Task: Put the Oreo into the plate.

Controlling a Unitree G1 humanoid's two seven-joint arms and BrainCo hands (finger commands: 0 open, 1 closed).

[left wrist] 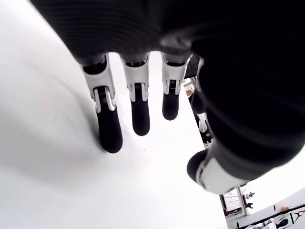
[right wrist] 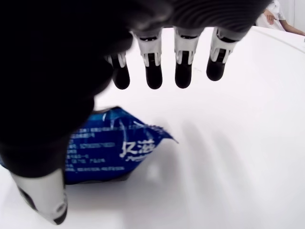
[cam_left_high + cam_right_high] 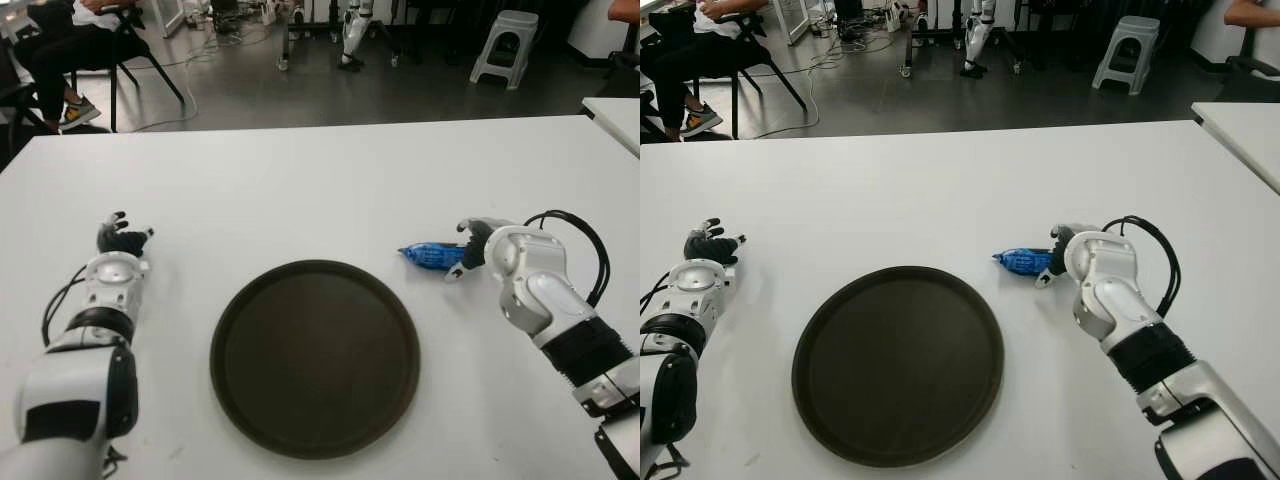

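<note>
A blue Oreo packet [image 3: 430,256] lies on the white table [image 3: 300,190], just right of the dark round plate [image 3: 315,355]. My right hand [image 3: 470,250] hovers right beside the packet's right end with its fingers spread. In the right wrist view the packet [image 2: 107,152] lies under the palm, the fingers [image 2: 153,71] stretched out above it and the thumb beside it, nothing grasped. The plate holds nothing. My left hand [image 3: 122,240] shows at the table's left side, left of the plate, fingers [image 1: 138,109] extended and holding nothing.
Beyond the table's far edge are a person seated on a chair [image 3: 70,50], a grey stool [image 3: 505,45] and cables on the floor. A second white table's corner [image 3: 615,115] shows at the right.
</note>
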